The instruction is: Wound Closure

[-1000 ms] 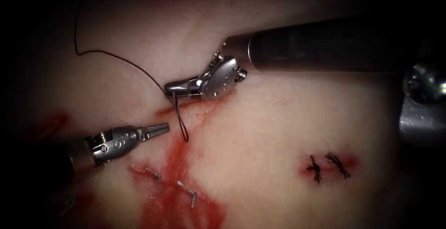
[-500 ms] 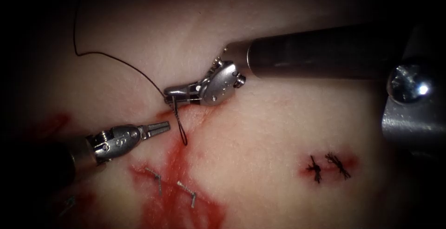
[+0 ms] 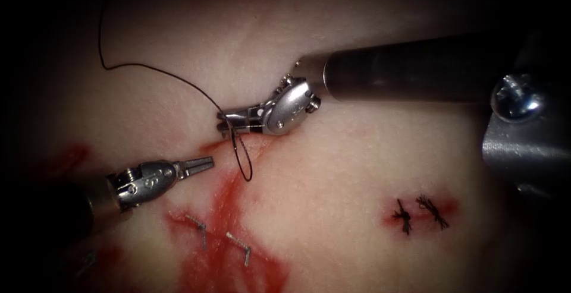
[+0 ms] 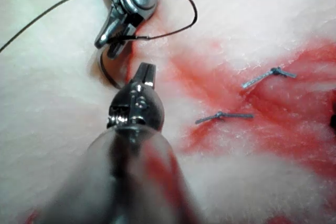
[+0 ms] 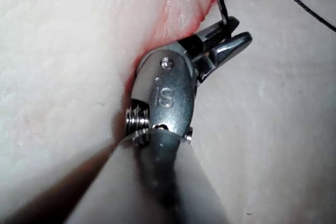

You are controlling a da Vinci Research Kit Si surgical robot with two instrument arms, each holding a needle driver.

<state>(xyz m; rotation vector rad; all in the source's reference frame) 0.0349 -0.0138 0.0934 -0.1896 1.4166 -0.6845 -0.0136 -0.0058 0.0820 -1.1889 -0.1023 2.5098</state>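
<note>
The right gripper [image 3: 225, 122] comes in from the endoscope view's right and has its jaws parted at the needle's upper end; the dark curve hangs down from the jaws over the upper part of the cut [image 3: 223, 201], and whether its lower tip touches the tissue [image 3: 357, 168] cannot be told. The thread [image 3: 154, 73] runs from the jaws up and to the left across the pale surface, lying slack in a long arc; in the left wrist view it loops round beside the right tool.

The left gripper [image 3: 205, 163] sits just to the left of the cut, near the needle but apart from it; its jaws look nearly together and grasp nothing.

As to progress, the judgement is that much is left; red fluid [image 3: 238, 257] spreads along the lower cut, where two short pale ends [image 3: 241, 246] lie on the surface; what they are cannot be told; no dark thread bridges the cut. Well to the right, two dark knotted stitches [image 3: 419, 213] with cut ends sit over a small red patch, seemingly finished work; the main cut itself looks open where the needle hangs.
</note>
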